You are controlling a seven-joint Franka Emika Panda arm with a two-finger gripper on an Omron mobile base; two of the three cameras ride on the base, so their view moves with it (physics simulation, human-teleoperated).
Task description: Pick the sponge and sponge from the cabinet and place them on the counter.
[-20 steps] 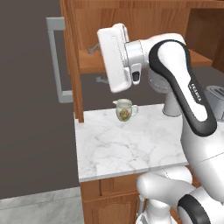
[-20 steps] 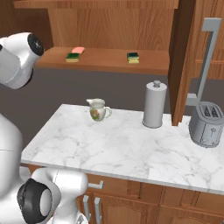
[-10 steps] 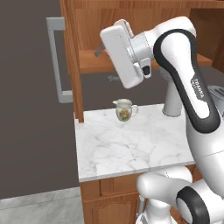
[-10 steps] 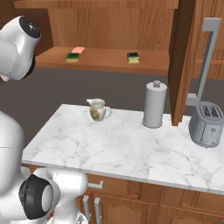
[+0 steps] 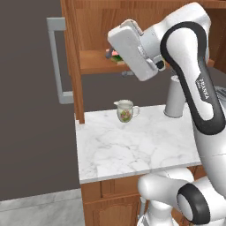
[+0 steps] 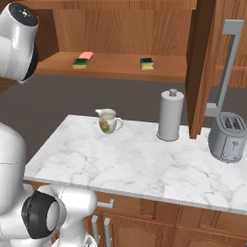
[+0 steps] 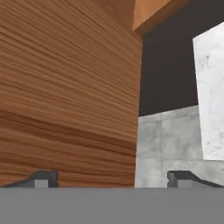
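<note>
Two sponges lie on the shelf of the open cabinet [image 6: 116, 68]. The left sponge [image 6: 79, 63] sits next to a flat pink block [image 6: 86, 55]; the right sponge [image 6: 146, 63] lies toward the shelf's right end. In the left base view my raised hand covers only part of the left sponge [image 5: 115, 56]. My gripper [image 5: 118, 63] hangs in front of the shelf's left end, short of the sponges. In the hand view the gripper [image 7: 113, 178] is open with nothing between its tips. It faces a wooden door panel, with the white marble counter [image 7: 212, 96] at the right.
On the counter [image 6: 144, 164] stand a floral jug [image 6: 108, 120], a grey paper-towel roll [image 6: 170, 115] and a toaster [image 6: 229, 136]. Open cabinet doors with grey bar handles hang at the left [image 5: 73, 57] and the right [image 6: 202, 62].
The arm has lifted and swung the hand up and to the right, closer to the shelf's left end. The jaws have stayed open. The sponges have not moved.
</note>
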